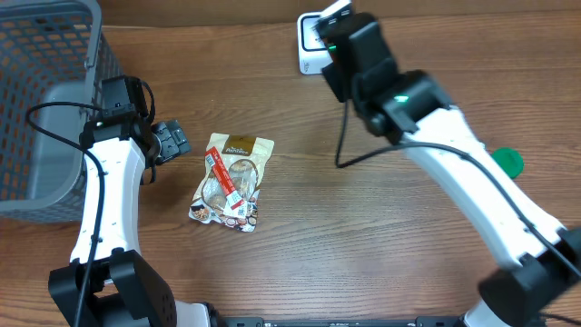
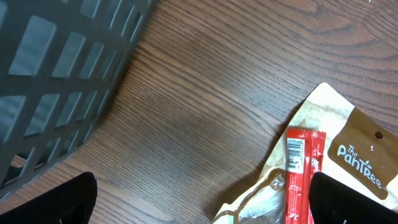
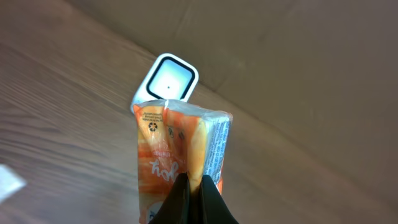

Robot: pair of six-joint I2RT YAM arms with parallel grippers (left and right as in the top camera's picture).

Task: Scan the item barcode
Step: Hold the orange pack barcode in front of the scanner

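Even light, blurred right wrist view

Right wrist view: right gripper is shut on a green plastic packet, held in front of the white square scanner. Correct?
Not green. The right wrist view shows the right gripper shut on an orange plastic packet, held in front of the white square scanner.

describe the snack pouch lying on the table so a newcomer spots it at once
Start at the grey mesh basket at the table's left edge and move right, past the left arm's open claw. There lies a flat beige pouch with a brown top label and a red strip across its front. Unlike the orange pack pinched in the right claw, nothing holds it.
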